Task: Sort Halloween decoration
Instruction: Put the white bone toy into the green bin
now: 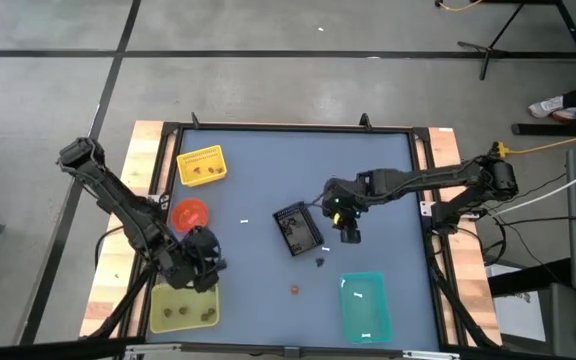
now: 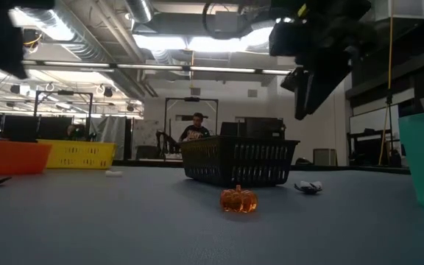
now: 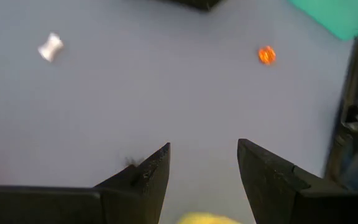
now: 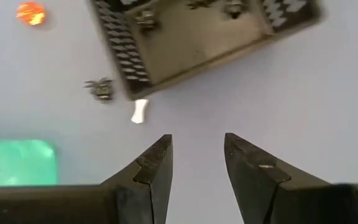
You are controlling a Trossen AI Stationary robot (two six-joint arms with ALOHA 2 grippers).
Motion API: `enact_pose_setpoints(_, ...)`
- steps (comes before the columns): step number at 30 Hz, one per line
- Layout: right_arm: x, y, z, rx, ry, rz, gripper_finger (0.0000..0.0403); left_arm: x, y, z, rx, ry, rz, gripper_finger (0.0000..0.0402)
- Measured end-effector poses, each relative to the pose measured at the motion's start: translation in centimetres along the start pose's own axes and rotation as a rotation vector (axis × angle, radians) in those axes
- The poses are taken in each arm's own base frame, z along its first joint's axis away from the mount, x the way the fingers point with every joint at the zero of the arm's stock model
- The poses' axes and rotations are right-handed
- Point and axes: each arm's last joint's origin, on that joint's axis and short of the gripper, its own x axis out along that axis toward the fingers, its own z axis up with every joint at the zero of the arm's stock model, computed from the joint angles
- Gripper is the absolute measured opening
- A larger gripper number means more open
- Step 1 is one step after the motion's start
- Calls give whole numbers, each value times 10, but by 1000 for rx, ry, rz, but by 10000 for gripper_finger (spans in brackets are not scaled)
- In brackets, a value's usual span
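Mid-sort on the blue tabletop (image 1: 258, 170): the right gripper (image 1: 349, 235) hangs just beside the black tray (image 1: 296, 228), fingers parted and empty, seemingly poised over the loose trinkets. The left gripper (image 1: 202, 268) hovers at the edge of the yellow-green container (image 1: 183, 306), also open and holding nothing, near a loose dark piece. Four colored containers ring the work area, likely one per kind: the yellow basket (image 1: 201, 166), orange bowl (image 1: 190, 213), yellow-green container and teal bin (image 1: 365, 305). Still loose on the tabletop are one orange pumpkin (image 2: 238, 199), two dark pieces and two white bone pieces (image 4: 139, 111), (image 3: 50, 47). Several dark trinkets lie in the black tray, too small to count
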Motion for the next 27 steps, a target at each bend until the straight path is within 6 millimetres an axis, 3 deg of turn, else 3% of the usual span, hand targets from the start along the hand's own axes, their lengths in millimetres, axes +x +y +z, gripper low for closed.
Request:
enact_pose_setpoints(8,5,33,-1,-66,23,44,144,9,8,20,100,-111,86,171)
enact_pose_setpoints(20,8,71,-6,-58,46,84,144,16,17,37,195,-134,157,171)
enact_pose_setpoints(27,18,82,-16,21,22,-100,144,18,19,40,194,-138,169,171)
